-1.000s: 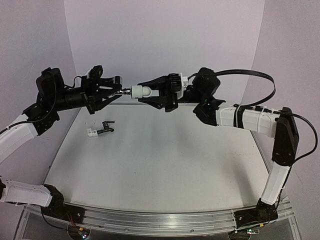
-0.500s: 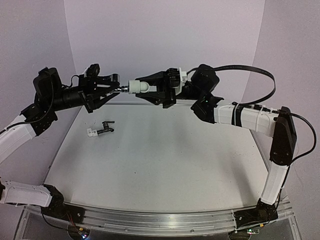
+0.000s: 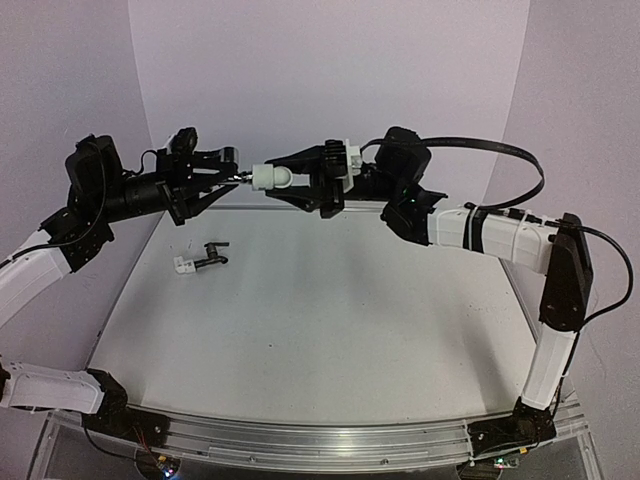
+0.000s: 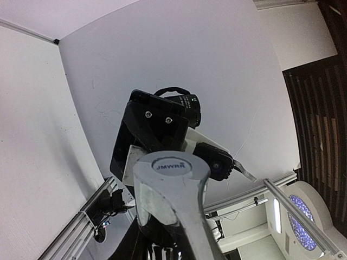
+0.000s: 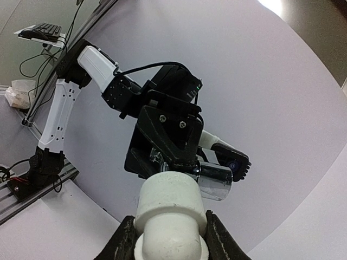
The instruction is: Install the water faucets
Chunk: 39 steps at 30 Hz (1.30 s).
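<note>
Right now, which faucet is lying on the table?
The dark faucet, lying on the table at left. The silver faucet is held aloft by the left gripper, facing the white fitting in the right gripper.

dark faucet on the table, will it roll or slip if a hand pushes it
The small dark grey metal faucet probably won't roll: its lever handle juts sideways and should catch on the white table. It looks rigid, likely dense for its size. The small white plastic fitting at its end may make it pivot when pushed.
</note>
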Motion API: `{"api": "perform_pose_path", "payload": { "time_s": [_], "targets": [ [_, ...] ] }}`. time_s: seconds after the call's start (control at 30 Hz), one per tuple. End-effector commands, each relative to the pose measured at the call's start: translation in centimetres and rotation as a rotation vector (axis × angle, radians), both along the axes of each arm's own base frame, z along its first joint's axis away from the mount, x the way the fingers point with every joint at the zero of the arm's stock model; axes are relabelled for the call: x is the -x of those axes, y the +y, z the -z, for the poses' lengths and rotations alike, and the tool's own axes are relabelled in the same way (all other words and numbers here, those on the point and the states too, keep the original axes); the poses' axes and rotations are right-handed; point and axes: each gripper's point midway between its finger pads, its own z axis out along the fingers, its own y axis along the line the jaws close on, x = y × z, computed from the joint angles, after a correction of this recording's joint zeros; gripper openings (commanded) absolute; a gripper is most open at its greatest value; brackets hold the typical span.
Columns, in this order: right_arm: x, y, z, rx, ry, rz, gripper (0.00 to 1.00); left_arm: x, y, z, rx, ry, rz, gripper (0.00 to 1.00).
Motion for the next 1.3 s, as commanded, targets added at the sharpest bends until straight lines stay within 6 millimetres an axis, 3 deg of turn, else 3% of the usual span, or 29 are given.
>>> {"api": "perform_pose_path", "payload": {
  "time_s": [0.0, 0.33, 0.57, 0.73, 1.0, 1.27],
  "targets": [
    [2.3, 1.4, -0.7, 0.003, -0.009, -0.074, 0.00, 1.4, 0.2, -3.0, 0.056, -0.107, 0.029, 0.00],
    [2.3, 2.1, -1.5, 0.068, 0.112, -0.129, 0.00, 1.2, 0.0, -2.6, 0.028, -0.205, 0.012, 0.00],
    [2.1, 2.6, -1.4, 0.139, 0.199, -0.140, 0.00, -0.3, -0.7, -1.0, -0.072, -0.263, -0.013, 0.00],
    [1.8, 2.7, -1.5, 0.165, 0.288, -0.145, 0.00, -0.7, -0.5, -1.5, -0.092, -0.344, -0.050, 0.00],
    [2.6, 2.7, -3.2, 0.173, 0.442, -0.271, 0.00, -1.2, -0.7, -1.2, -0.123, -0.441, -0.065, 0.00],
    [3.1, 3.1, -3.2, 0.240, 0.532, -0.311, 0.00, -1.4, -0.8, 0.2, -0.209, -0.540, -0.063, 0.00]
  ]
}}
